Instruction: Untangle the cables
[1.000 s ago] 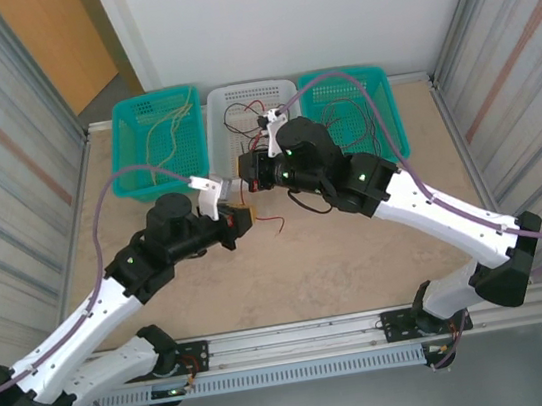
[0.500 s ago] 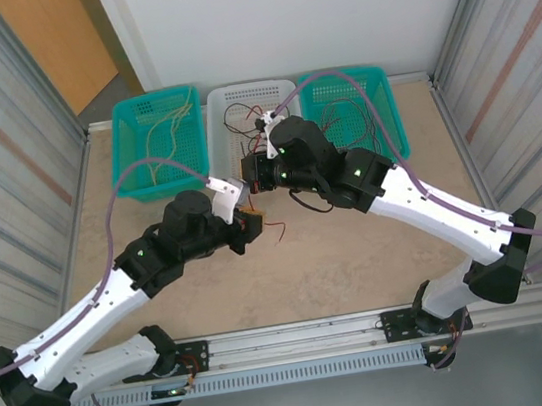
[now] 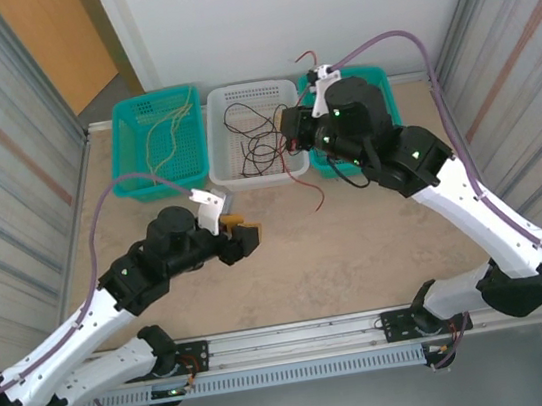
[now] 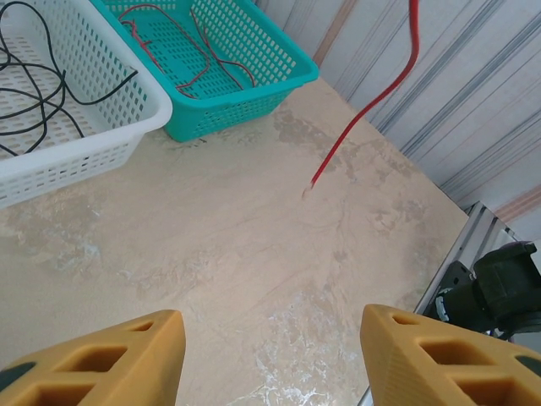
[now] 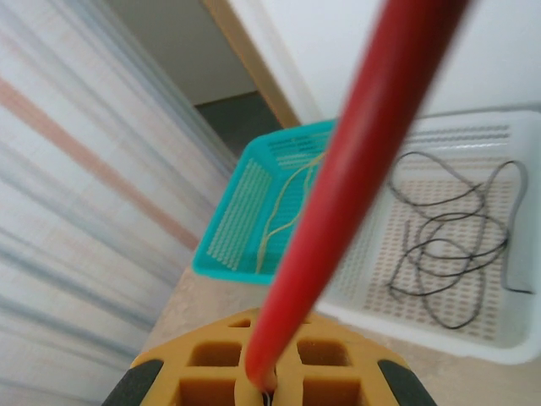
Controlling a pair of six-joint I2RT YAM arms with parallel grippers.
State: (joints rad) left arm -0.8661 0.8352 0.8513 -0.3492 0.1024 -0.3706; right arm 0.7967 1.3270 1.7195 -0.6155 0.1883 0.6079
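The right jaws clench the red cable [image 5: 355, 169]. Its free end dangles over the desk [image 3: 377, 239], just off the near right corner of the white basket [image 3: 247, 92]. Right arm reared high, elbow bent, wrist above the right teal basket [image 4: 254, 93]. The left jaws stand released, nothing between the fingers [image 4: 93, 355], over bare mid-desk. Left arm reaches low from the near left corner. Black cables [image 3: 260, 142] lie in the white basket, yellow cables [image 3: 167, 127] in the left teal basket [image 3: 148, 188].
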